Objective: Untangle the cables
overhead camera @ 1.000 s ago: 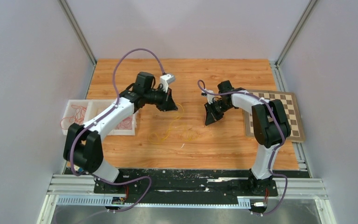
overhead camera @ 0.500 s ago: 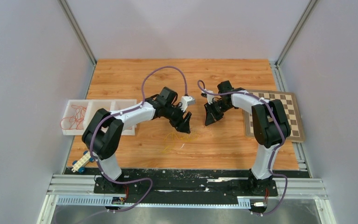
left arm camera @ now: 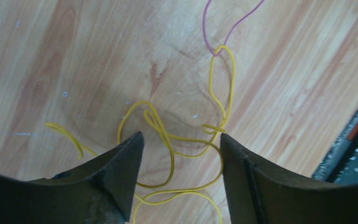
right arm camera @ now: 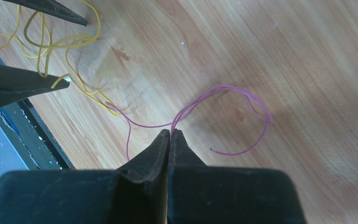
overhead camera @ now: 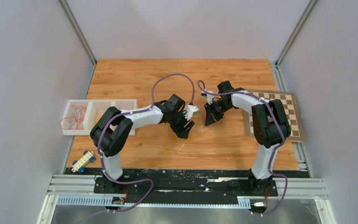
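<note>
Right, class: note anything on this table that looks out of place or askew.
A red cable spills over the left rim of the white tray, and a small wheeled toy sits at the near-left edge of the table, unrelated to the untangling.

Yellow cable (left arm camera: 233, 74) loops pass under left gripper (left arm camera: 182, 140) fingers (left arm camera: 112, 182), run off bottom edge. Pink cable (left arm camera: 204, 23): 2 strands cut by top edge; too thin to trace in top view.

Left gripper (left arm camera: 182, 139), right gripper (right arm camera: 170, 133) close mid-table; small gap, pink cable (right arm camera: 228, 86) pinched in right's tips lies across it. Yellow cable (left arm camera: 167, 137) between left's wide-apart fingers (left arm camera: 121, 168). White tray (overhead camera: 121, 101) at left edge, checkerboard (overhead camera: 293, 114) at right. Back of table (overhead camera: 182, 74) open wood.
</note>
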`<state>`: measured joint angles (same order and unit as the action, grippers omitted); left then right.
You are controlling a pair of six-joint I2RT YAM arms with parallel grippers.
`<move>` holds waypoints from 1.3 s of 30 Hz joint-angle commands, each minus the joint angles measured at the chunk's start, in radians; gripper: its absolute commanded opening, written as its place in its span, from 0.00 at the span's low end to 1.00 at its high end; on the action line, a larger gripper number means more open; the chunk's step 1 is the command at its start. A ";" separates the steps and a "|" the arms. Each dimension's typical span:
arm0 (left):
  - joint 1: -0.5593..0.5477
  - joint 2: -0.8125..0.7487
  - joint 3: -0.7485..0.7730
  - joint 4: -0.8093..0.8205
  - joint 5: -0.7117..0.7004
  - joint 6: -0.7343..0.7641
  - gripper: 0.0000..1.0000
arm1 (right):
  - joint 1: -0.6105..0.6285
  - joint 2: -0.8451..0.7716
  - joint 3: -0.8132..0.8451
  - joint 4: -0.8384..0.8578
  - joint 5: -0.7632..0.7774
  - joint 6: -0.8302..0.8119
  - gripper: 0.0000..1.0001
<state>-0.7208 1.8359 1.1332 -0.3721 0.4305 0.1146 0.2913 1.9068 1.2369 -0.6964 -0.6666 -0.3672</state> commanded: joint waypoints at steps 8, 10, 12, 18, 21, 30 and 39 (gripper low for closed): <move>-0.094 0.055 -0.049 -0.022 -0.363 0.085 0.36 | -0.009 -0.026 0.017 0.000 -0.001 -0.007 0.00; -0.110 0.064 -0.041 -0.041 -0.406 0.081 0.32 | -0.013 -0.022 0.022 -0.001 0.004 -0.004 0.00; -0.126 0.082 -0.022 -0.071 -0.439 0.092 0.28 | -0.016 -0.024 0.023 -0.001 0.015 -0.006 0.00; -0.126 0.109 0.011 -0.162 -0.506 0.179 0.00 | -0.041 -0.056 -0.001 -0.018 0.122 -0.077 0.00; -0.064 0.080 -0.016 -0.170 -0.514 0.226 0.00 | -0.100 -0.079 0.005 -0.054 0.148 -0.123 0.00; 0.085 0.067 -0.044 -0.165 -0.494 0.328 0.00 | -0.218 -0.149 0.131 -0.188 0.085 -0.176 0.00; 0.086 0.041 -0.017 -0.178 -0.387 0.308 0.00 | -0.233 -0.178 0.165 -0.224 0.068 -0.183 0.00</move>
<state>-0.6331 1.8511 1.1545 -0.4263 -0.0509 0.4183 0.0639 1.7599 1.3720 -0.8852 -0.5625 -0.5266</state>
